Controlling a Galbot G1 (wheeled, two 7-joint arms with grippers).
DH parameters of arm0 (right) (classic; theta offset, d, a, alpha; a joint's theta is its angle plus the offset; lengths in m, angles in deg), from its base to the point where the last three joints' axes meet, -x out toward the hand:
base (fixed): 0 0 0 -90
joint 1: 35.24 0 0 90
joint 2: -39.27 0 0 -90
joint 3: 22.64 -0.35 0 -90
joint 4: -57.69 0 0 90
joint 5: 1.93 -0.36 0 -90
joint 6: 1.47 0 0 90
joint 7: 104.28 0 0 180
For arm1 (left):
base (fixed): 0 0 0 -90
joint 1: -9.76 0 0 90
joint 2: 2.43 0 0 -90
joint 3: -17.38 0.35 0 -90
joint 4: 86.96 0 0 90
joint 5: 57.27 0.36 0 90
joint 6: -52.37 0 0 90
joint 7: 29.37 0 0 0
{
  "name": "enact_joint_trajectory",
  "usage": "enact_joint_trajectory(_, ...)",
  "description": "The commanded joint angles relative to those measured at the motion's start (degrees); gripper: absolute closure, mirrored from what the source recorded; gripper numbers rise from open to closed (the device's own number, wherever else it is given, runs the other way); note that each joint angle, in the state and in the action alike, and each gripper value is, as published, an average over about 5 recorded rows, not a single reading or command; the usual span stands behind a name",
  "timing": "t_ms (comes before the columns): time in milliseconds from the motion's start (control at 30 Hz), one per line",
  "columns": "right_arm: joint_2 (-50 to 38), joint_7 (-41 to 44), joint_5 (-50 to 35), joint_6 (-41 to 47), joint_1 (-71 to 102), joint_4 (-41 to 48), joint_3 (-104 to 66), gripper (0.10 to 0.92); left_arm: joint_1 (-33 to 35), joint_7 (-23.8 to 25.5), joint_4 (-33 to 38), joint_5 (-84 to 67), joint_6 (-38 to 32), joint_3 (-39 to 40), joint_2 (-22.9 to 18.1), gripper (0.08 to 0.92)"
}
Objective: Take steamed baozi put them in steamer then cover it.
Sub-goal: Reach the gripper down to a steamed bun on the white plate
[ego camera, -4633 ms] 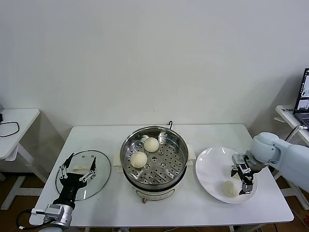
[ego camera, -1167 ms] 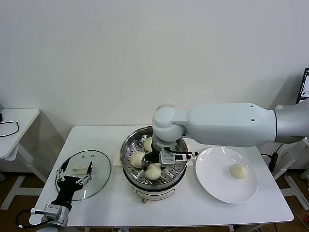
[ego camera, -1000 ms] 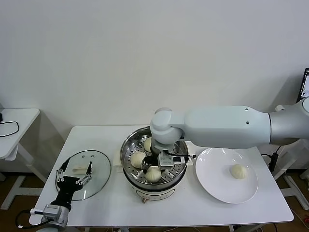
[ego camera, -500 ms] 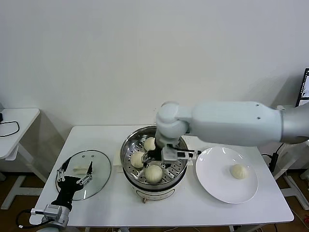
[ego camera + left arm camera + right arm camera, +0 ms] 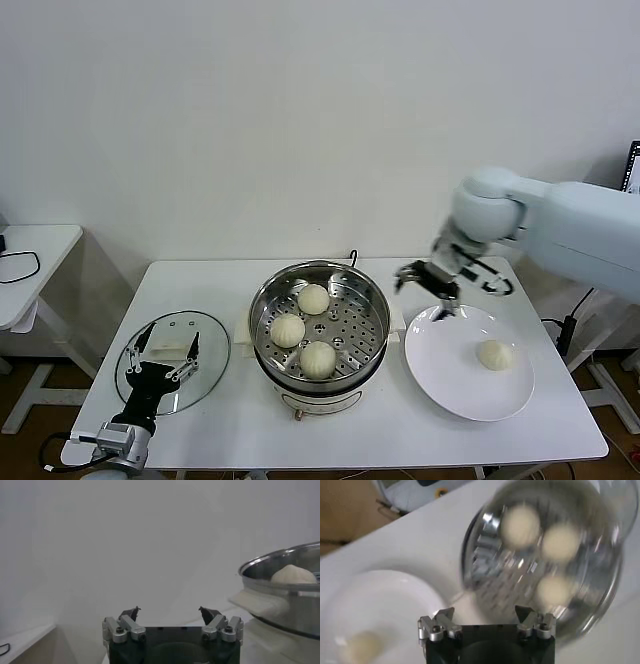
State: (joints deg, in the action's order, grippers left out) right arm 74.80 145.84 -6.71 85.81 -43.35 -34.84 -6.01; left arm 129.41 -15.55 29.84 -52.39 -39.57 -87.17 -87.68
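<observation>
The steel steamer (image 5: 262, 315) stands mid-table with three off-white baozi on its perforated tray: one at the back (image 5: 313, 298), one on the left (image 5: 288, 329), one at the front (image 5: 318, 357). A fourth baozi (image 5: 493, 354) lies on the white plate (image 5: 440, 365). My right gripper (image 5: 428, 283) is open and empty, in the air above the plate's back-left edge; its wrist view shows the steamer (image 5: 475, 560) and the plate's baozi (image 5: 362, 645). The glass cover (image 5: 212, 355) lies flat at the table's left. My left gripper (image 5: 162, 358) is open over it.
A small white side table (image 5: 30, 260) with a black cable stands at the far left. A laptop (image 5: 632, 180) shows at the right edge. The steamer's white handle (image 5: 257, 602) juts toward my left gripper (image 5: 170, 614).
My right gripper has let go of the third baozi at the front of the steamer tray and has risen and swung right to above the plate. The left arm has barely moved.
</observation>
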Motion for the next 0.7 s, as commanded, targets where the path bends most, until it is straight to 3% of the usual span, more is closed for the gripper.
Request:
enact_joint_trajectory(33, -13.21, 4.04, 7.15, 10.34, 18.03, 10.5, -11.83, 0.203, -0.04, -0.07, 0.06, 0.06, -0.05, 0.89, 0.03, 0.177)
enact_joint_trajectory(300, -11.71, 1.76, 14.04, 10.38, 35.27, 17.68, -26.6, 0.203, -0.28, -0.18, -0.25, 0.2, -0.07, 1.43, 0.03, 0.177)
enact_joint_trajectory(700, -5.82, -5.06, 17.43, 9.31, 44.1, 24.07, -35.31, 0.203, -0.23, -0.3, -0.28, 0.43, -0.17, 1.24, -0.28, 0.177)
